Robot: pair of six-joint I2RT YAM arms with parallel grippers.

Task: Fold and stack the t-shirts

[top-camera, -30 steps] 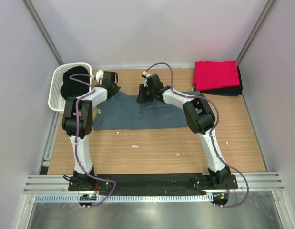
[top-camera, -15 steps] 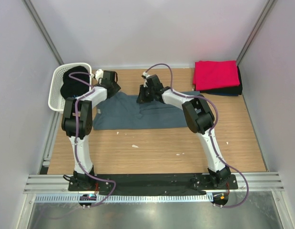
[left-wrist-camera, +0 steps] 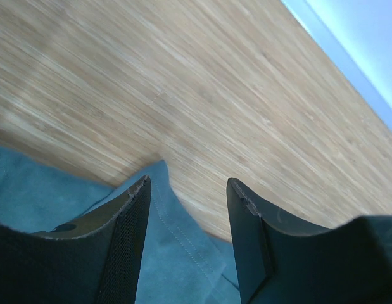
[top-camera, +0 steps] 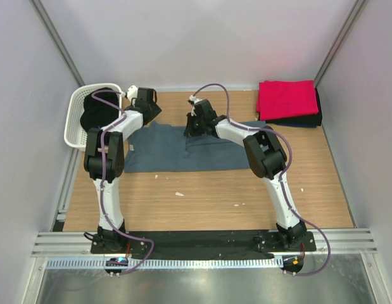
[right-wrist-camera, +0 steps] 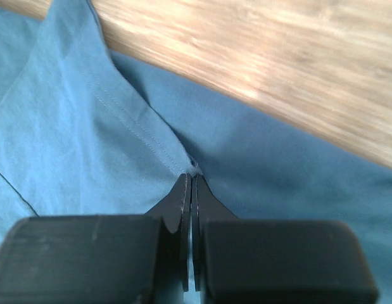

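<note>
T-shirts are in three places here: the large blue-grey t-shirt (top-camera: 183,155) lies spread on the table (top-camera: 202,196) in front of both arms. The red t-shirt (top-camera: 285,98) sits folded on dark t-shirts (top-camera: 308,119) in the far right corner. A black t-shirt (top-camera: 97,113) is bundled in the white basket (top-camera: 72,133) at the far left. I think the main danger is an uneven pull, because only one arm has cloth. If the right arm lifts or drags alone, the blue-grey t-shirt can turn on the table, wrinkle, and give a crooked fold. The pinch is also very small, only at the tips beside a seam (right-wrist-camera: 142,130), so the cloth may slip out, or only the top layer may come up. On the other side, the left jaws could close on air or scrape the wood, since the shirt's far corner (left-wrist-camera: 159,174) is under them and not between them. The left gripper (left-wrist-camera: 188,187) hangs over this far left corner with its jaws clearly apart, holding nothing. It does not touch the cloth. The right gripper (right-wrist-camera: 190,180) is on the far edge near the middle, its jaws pressed together on a thin ridge of the blue-grey t-shirt.
</note>
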